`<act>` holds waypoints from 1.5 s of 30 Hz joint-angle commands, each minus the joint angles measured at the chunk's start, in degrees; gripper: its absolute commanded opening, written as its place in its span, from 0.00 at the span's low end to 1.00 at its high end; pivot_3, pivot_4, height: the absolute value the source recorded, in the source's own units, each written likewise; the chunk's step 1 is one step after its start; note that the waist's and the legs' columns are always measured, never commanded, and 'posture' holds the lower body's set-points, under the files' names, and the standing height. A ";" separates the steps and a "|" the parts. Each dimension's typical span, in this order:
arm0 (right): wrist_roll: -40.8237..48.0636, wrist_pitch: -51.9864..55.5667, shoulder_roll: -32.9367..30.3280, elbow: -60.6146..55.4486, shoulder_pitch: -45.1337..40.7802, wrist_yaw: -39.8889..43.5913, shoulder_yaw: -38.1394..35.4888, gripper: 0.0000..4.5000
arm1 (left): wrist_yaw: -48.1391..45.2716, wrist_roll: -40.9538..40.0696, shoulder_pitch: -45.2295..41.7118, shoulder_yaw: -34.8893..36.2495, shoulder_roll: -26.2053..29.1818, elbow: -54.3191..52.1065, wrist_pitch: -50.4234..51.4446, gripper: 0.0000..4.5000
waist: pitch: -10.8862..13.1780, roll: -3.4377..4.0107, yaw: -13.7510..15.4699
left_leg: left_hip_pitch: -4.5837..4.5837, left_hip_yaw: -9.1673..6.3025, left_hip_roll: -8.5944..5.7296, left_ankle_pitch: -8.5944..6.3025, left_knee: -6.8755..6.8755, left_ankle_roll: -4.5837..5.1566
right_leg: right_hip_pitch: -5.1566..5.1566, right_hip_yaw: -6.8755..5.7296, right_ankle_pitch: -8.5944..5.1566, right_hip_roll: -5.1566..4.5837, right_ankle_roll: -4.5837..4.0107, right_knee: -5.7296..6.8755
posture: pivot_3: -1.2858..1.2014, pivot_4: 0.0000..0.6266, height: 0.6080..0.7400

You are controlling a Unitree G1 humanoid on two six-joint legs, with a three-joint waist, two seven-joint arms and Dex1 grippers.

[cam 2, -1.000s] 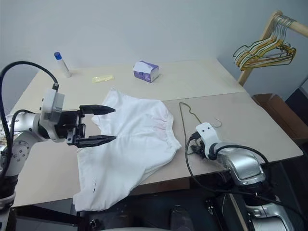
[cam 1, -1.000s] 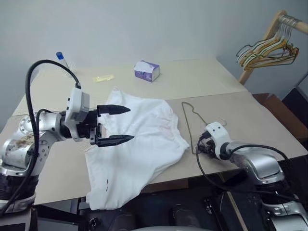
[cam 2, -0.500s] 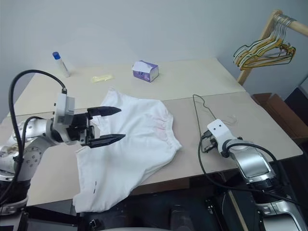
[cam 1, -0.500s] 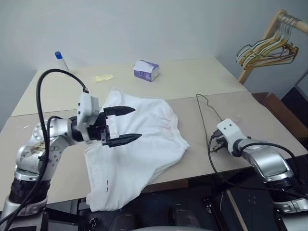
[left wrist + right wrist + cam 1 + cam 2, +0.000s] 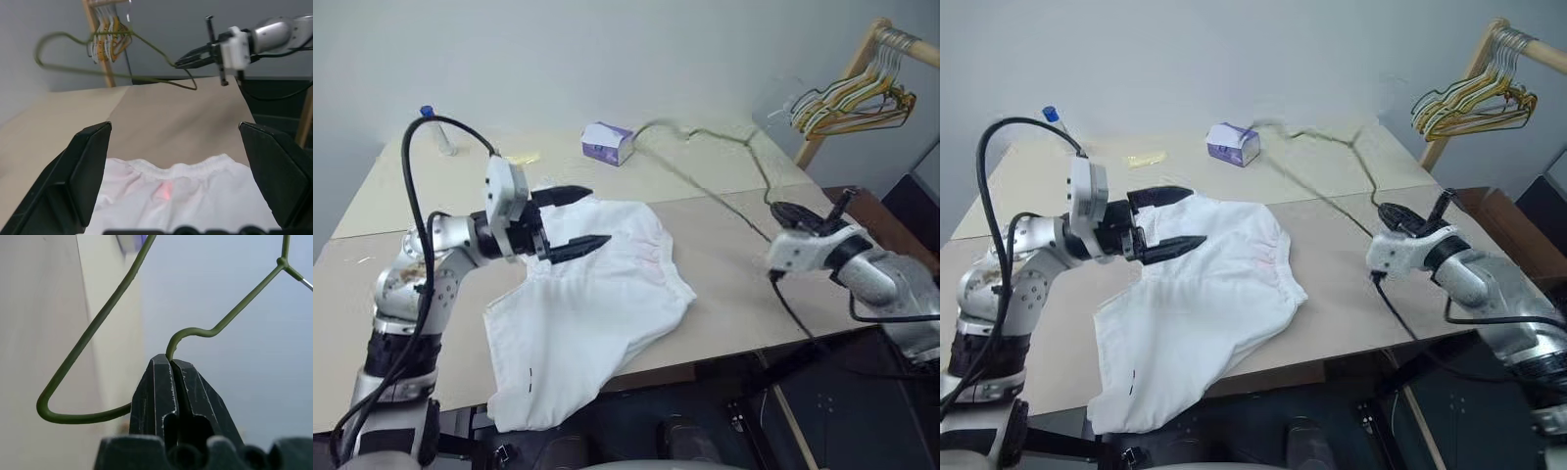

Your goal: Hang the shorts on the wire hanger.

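The right gripper, jaws clamped on the light, springy wire hanger raised beyond it, faces the left gripper, its 2 fingers apart over the limp shorts, best pinched at the elastic waistband.

**No readable text in view**

No word, number, brand or sign can be made out on anything. The small white-and-purple carton at the far side of the beige counter carries purple printing too small to read. The faint pink mark on the white soft cloth shorts is a smudge of colour, not lettering.
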 commanded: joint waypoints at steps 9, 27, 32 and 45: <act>-16.11 -25.27 1.89 10.42 -13.16 -12.47 3.69 0.01 | -6.92 5.30 -9.67 -7.86 -0.10 9.69 2.64 1.00 | -0.01 -0.01 -2.40 | 0.11 0.00 -0.03 0.19 0.00 -0.31 | 0.00 0.57 0.10 0.04 0.17 -0.02 | 0.49 0.00 1.00; -20.18 -27.90 2.09 12.30 -16.47 -12.57 2.91 0.00 | -10.64 15.72 -7.80 -15.21 1.31 8.86 1.78 0.59 | -0.02 -0.02 -2.76 | 0.09 0.16 -0.06 -0.07 0.14 0.13 | -0.08 0.87 0.33 0.01 -0.11 -0.06 | 0.48 0.00 1.00; -21.40 -28.96 1.69 12.19 -17.37 -13.06 2.78 0.00 | -11.35 15.86 -7.90 -15.07 1.53 9.02 1.46 0.24 | -0.02 -0.02 -3.26 | 0.11 0.18 -0.06 -0.07 0.15 0.13 | -0.08 0.90 0.34 0.01 -0.10 -0.03 | 0.48 0.00 1.00; -16.57 -34.68 0.64 12.41 -18.13 -11.28 2.48 0.25 | -11.03 17.48 -7.24 -14.35 1.35 10.05 -0.45 0.00 | -0.02 -0.01 -3.52 | 0.12 0.21 -0.05 -0.06 0.16 0.12 | -0.08 0.93 0.35 0.01 -0.08 -0.03 | 0.48 0.00 1.00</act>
